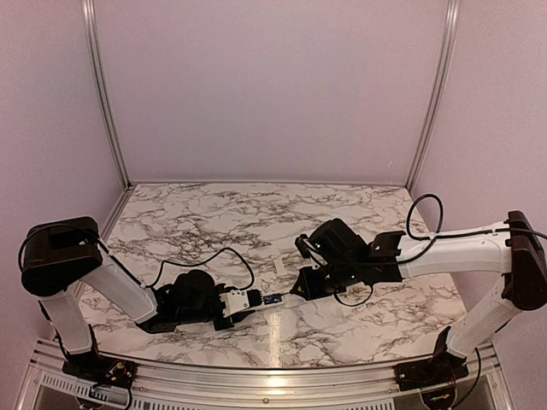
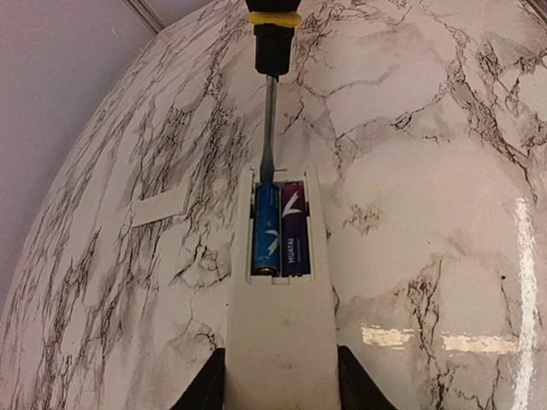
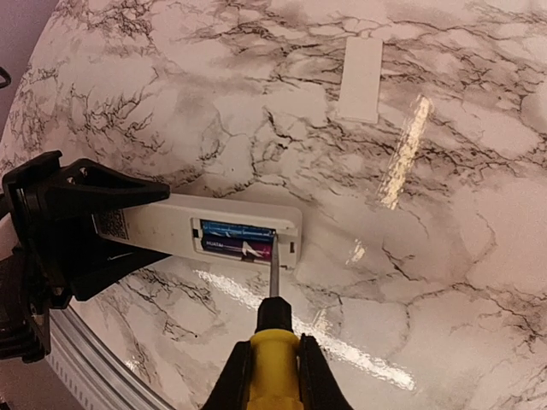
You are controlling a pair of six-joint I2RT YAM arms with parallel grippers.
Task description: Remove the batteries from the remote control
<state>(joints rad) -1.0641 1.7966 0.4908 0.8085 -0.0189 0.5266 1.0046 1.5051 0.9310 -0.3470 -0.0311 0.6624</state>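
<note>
Open remote control — screwdriver tip at batteries.

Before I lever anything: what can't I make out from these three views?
- Screwdriver tip, left wrist view: whether it is under the blue battery cannot be told.
- Batteries, top view: too small, only a blue speck.
- Left tool fingers, left wrist view: cut off by the bottom edge.

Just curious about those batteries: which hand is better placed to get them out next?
Probably the right hand: it holds the screwdriver, tip at the blue battery's end; the left hand merely grips the remote.
</note>
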